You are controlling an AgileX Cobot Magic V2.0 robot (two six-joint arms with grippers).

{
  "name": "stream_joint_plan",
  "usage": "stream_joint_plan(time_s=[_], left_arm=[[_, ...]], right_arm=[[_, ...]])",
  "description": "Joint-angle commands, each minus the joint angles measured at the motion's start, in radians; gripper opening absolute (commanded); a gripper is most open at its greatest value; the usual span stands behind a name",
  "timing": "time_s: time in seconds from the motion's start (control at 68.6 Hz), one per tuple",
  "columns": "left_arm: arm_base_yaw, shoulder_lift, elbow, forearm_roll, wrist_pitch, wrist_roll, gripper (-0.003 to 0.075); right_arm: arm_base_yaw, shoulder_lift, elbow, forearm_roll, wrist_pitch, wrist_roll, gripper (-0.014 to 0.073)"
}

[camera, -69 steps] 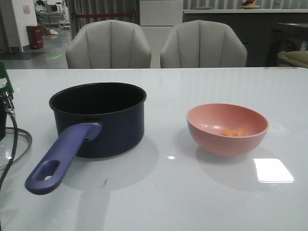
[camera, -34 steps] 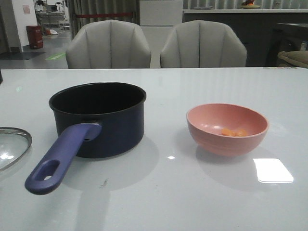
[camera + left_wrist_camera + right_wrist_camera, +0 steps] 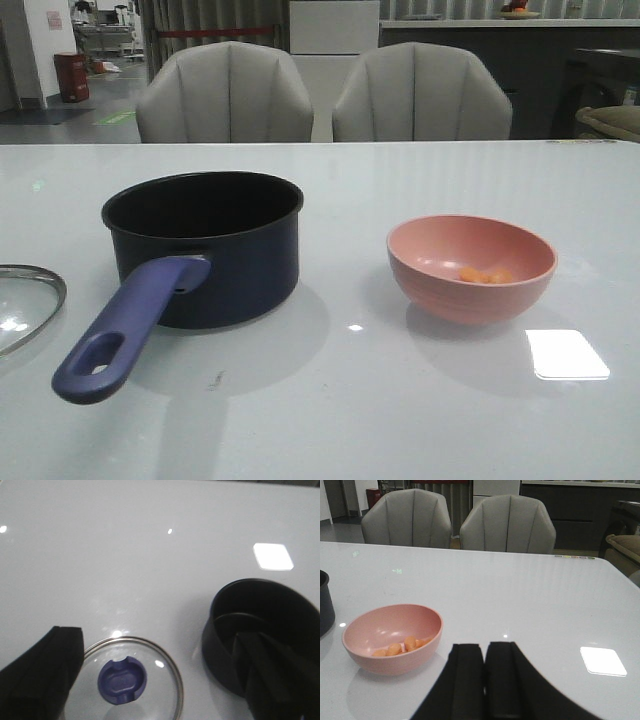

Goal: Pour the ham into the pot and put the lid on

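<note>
On the white table (image 3: 330,420), the pot (image 3: 203,245) stands nearest at 10 o'clock, its blue handle (image 3: 128,330) pointing to 7 o'clock, and the glass lid (image 3: 22,305) lies flat at 9 o'clock at the frame's edge — knob (image 3: 122,681) up. The ham (image 3: 484,275) sits in the pink bowl (image 3: 471,268) at 2 o'clock, well apart from the pot. The left gripper (image 3: 165,680) hangs spread wide above the lid, the right gripper (image 3: 485,680) is closed to a narrow gap — empty — and 2 grey chairs (image 3: 322,92) stand beyond at 12 o'clock.
</note>
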Motion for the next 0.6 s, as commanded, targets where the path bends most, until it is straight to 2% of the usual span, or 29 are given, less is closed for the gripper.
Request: stream_joint_plan(time_s=[0.0,0.189,0.423,0.583], left_arm=[[-0.056,-0.130,0.042,-0.011,-0.112,-0.005,0.0636],[-0.143,-0.370,0.164,-0.009,-0.095,-0.005,0.0636],[-0.156,-0.610,0.272,-0.007,-0.097,-0.005,0.0636],[-0.156,-0.692,0.307,-0.007,-0.097,-0.005,0.0636]], right_arm=[[-0.005,-0.018,-0.004,-0.013,-0.076,0.000,0.0134],[-0.005,-0.018,-0.004,-0.013,-0.076,0.000,0.0134],[-0.005,-0.018,-0.004,-0.013,-0.076,0.000,0.0134],[-0.005,-0.018,-0.004,-0.013,-0.117,0.000,0.0134]])
